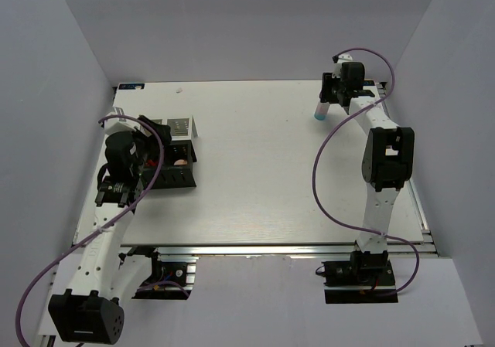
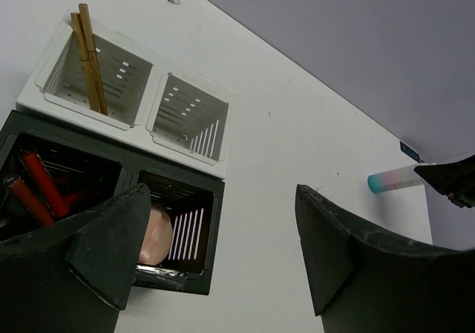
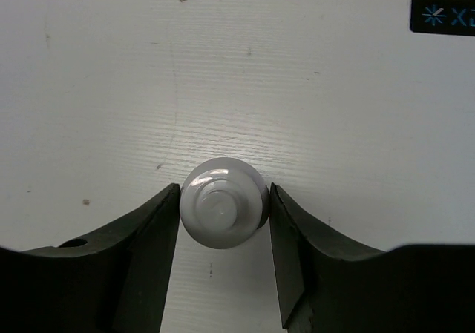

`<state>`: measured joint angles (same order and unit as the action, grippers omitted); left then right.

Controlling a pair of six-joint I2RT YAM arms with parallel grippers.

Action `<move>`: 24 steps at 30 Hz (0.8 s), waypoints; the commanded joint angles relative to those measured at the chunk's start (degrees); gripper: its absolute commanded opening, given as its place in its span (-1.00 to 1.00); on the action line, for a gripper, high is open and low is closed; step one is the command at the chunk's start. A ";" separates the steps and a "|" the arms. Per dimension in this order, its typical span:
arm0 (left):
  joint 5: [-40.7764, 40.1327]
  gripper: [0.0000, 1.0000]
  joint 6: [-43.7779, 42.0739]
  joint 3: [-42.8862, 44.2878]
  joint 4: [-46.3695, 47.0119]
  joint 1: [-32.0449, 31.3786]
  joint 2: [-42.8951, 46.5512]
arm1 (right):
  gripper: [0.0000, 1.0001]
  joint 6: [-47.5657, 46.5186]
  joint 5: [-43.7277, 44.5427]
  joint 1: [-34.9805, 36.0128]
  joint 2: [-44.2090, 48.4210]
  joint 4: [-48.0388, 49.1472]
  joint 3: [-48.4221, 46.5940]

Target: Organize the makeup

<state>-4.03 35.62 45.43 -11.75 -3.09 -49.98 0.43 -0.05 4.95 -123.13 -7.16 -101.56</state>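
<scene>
**A:** Where do we have the bottle (image 3: 224, 212)?

**B:** At the far right of the counter (image 1: 255, 177), between the fingers of our right claw (image 3: 224, 199). Both fingers sit against its white cap, one on each side, so we call that claw clamped on the bottle. We cannot tell whether its blue end touches the counter.

**A:** And our left claw (image 2: 223, 199)?

**B:** Its fingers stand wide apart and hold nothing. It hangs over the organizer (image 2: 215, 229) on the left side of the counter.

**A:** What do we see inside?

**B:** The wooden sticks (image 2: 89, 58) lean in the far left white compartment. The red sticks (image 2: 37, 188) lie in the near left black one. A peach disc (image 2: 154, 233) sits in the near right black one, partly hidden behind our finger.
</scene>
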 commanded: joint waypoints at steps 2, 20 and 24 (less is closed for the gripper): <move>0.60 0.76 -0.02 0.62 -0.82 0.19 1.90 | -1.00 -1.81 -13.89 0.06 3.59 -1.19 -0.83; 0.26 0.82 -1.86 3.61 -3.01 0.19 6.91 | -1.00 7.48 -41.87 22.37 8.88 11.37 -7.67; -0.97 0.85 -2.04 3.96 -5.03 0.19 9.80 | -1.00 9.94 -39.94 28.43 5.89 14.88 -11.11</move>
<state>-3.68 34.48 47.18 -14.44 -3.09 -42.57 6.94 -39.62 31.88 -116.49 -0.34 -108.29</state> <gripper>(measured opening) 0.916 0.534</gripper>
